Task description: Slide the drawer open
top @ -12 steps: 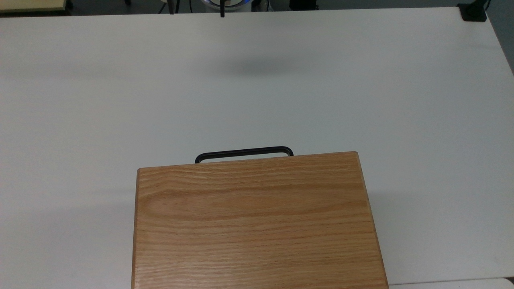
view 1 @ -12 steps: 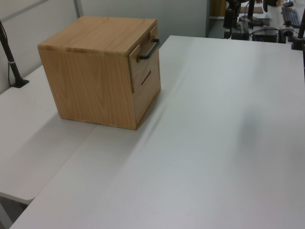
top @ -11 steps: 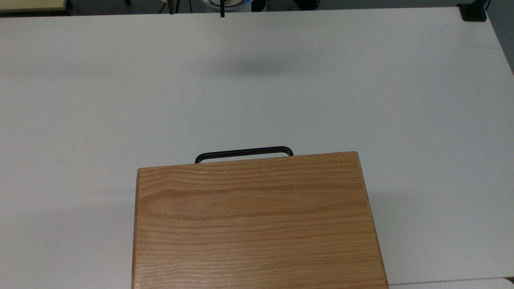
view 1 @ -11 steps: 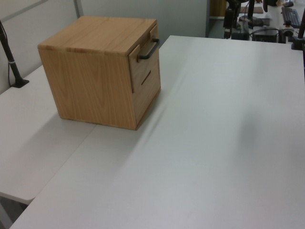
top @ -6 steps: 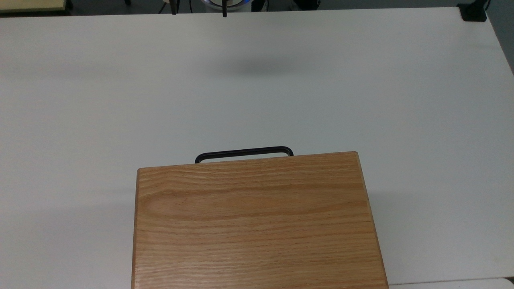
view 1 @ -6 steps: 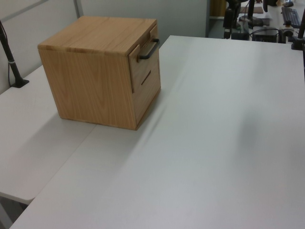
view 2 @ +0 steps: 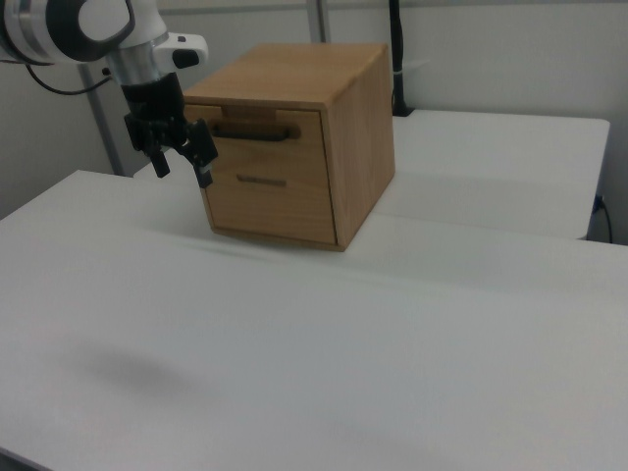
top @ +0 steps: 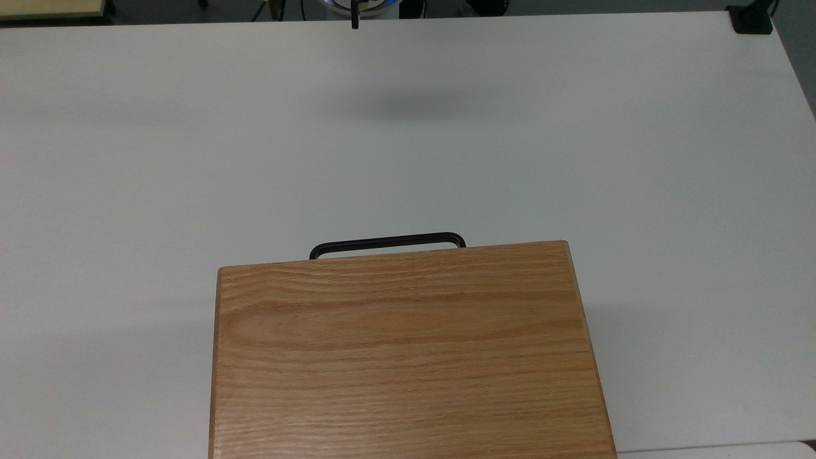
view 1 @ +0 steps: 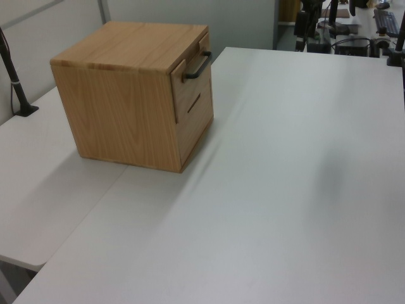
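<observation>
The oak cabinet [view 2: 294, 142] stands on the white table [view 2: 324, 353], its upper drawer [view 2: 263, 134] shut flush, black bar handle [view 2: 251, 131] facing the arm for access. In the right view the gripper [view 2: 183, 163] hangs at the drawer's nine o'clock, fingers spread wide, holding nothing, apparently staged to approach the handle.

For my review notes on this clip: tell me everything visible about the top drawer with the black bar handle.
The drawer is the upper of two fronts in a light oak cabinet standing on the white table. Its wide wood-grain front panel carries a long, thin black bar handle, mounted horizontally and standing off the panel. The drawer looks shut or very nearly so; none of its inside shows. Nothing touches it: the gripper, fingers open, hangs in the air at the right view's left of the handle.
</observation>
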